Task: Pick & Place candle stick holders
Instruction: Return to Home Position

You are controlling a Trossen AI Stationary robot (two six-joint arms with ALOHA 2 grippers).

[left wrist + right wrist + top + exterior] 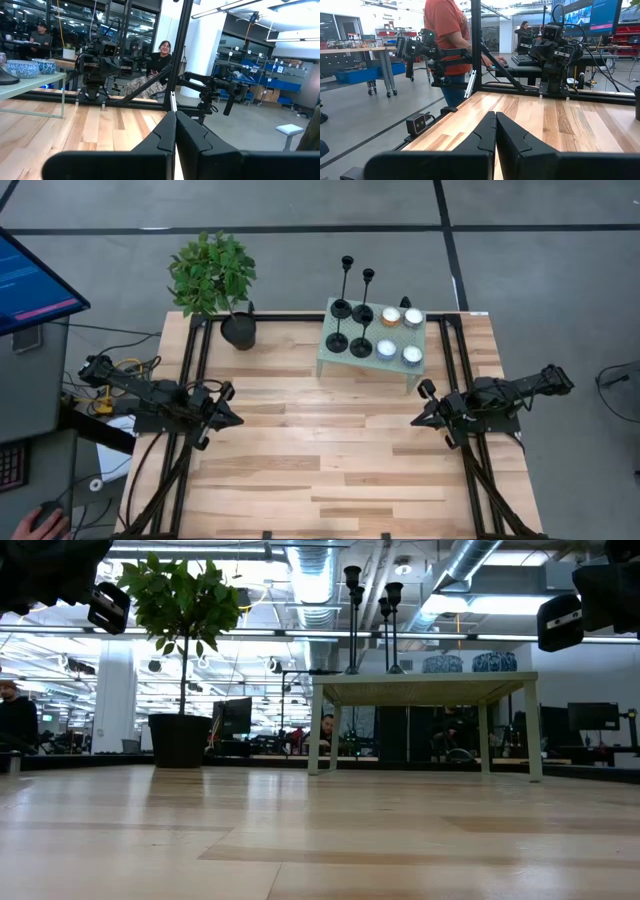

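The left arm lay folded low over the left edge of the wooden surface (320, 465), pointing inward. The left hand (229, 406) hovered above bare wood with its two dark fingers (165, 137) pressed together and nothing between them. The right arm mirrored it at the right edge, also pointing inward. The right hand (419, 408) had its fingers (487, 135) pressed together too, and it held nothing. The two hands faced each other across the open middle of the surface, well apart.

Off the far left edge stood a slanted monitor (30, 280), and a person's hand (47, 523) rested near the lower left corner. A potted plant (238, 330) stood at the back left of the surface. To its right, at the back centre, was a small pale green shelf (345, 368) on legs. The four black candle stick holders (361, 346) stood upright in a cluster on its left half. Four round candles (386, 348) sat on its right half, just beside them. Nothing lay between either hand and the shelf.
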